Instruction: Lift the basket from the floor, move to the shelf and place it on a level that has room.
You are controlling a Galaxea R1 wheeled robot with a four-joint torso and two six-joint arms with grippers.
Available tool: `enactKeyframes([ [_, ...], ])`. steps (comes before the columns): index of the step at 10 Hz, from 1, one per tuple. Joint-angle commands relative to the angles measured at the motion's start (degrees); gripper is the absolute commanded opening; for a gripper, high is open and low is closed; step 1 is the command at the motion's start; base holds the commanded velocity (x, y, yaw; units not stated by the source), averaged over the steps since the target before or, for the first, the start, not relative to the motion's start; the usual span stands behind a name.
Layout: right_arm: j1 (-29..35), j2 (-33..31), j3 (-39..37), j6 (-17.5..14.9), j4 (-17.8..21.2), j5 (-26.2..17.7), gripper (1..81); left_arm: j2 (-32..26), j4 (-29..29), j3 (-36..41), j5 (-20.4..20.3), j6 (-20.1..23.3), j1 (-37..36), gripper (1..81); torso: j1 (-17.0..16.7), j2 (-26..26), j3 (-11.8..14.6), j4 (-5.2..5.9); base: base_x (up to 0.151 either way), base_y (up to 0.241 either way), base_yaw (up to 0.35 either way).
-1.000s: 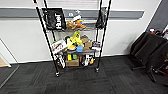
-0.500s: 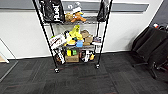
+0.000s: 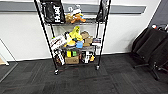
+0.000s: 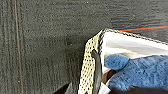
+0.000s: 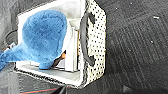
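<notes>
Ahead at twelve o'clock stands the shelf [image 3: 75,37], its tiers crowded. Both wrist views look down on the basket [image 5: 96,42], a blue plush [image 5: 42,37] inside, above the floor [image 4: 45,45]. This looks like the approach to the basket. Whether the grippers are closed, I cannot tell. Next, it must grip the basket and lift it from the floor.

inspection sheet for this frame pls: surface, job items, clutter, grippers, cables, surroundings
Surface: dark carpet floor with faint reddish lines.
Job's things: basket, cream and dotted, dark handle, pale lining, holding a blue plush toy; its corner also shows in the left wrist view. Black wire shelf stands on wheels against the wall.
Clutter: shelf tiers crowded with a black bag, a yellow toy and a cardboard box.
Grippers: jaws' state cannot be told.
Cables: nothing seen.
Surroundings: white wall; dark chairs to the right.
</notes>
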Motion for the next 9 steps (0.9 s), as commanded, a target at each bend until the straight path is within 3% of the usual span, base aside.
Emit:
enactKeyframes([
  [1, 7.01, -0.01, 0.33, 0.12, 3.01, -3.67, 81.1, 0.08, -0.48, -2.23, 3.92, 0.02, -7.23, 81.1, 3.62, -5.62, -5.31, 0.0, 0.0, 0.0, 0.0],
  [4, 9.56, -0.01, 1.3, 0.03, 4.77, -3.67, 81.1, 0.16, -0.56, -2.24, 4.53, 0.02, -8.46, 81.1, 6.84, -10.69, -9.95, 0.0, 0.0, 0.0, 0.0],
  [5, 10.44, -0.01, 1.47, 0.12, 5.39, -3.67, 81.1, 0.25, -0.56, -2.24, 4.62, 0.02, -9.16, 81.1, 8.09, -12.66, -6.45, 0.0, 0.0, 0.0, 0.0],
  [7, 12.02, -0.44, 1.74, 0.03, 7.15, -3.67, 81.1, 0.87, -0.65, -2.24, 5.92, -0.07, -10.48, 81.1, 10.08, -15.72, -8.85, 0.0, 0.0, 0.0, 0.0],
  [8, 12.73, -0.27, 1.74, 0.03, 7.5, -3.67, 81.1, 1.22, -0.65, -2.24, 6.9, -0.07, -11.36, 81.1, 7.35, -11.55, -9.36, 0.0, 0.0, 0.0, 0.0],
  [9, 13.43, -0.01, 1.74, 0.03, 8.21, -3.67, 81.1, 1.48, -0.65, -2.24, 7.08, -0.16, -11.71, 81.1, 8.28, -13.03, -9.55, 0.0, 0.0, 0.0, 0.0],
])
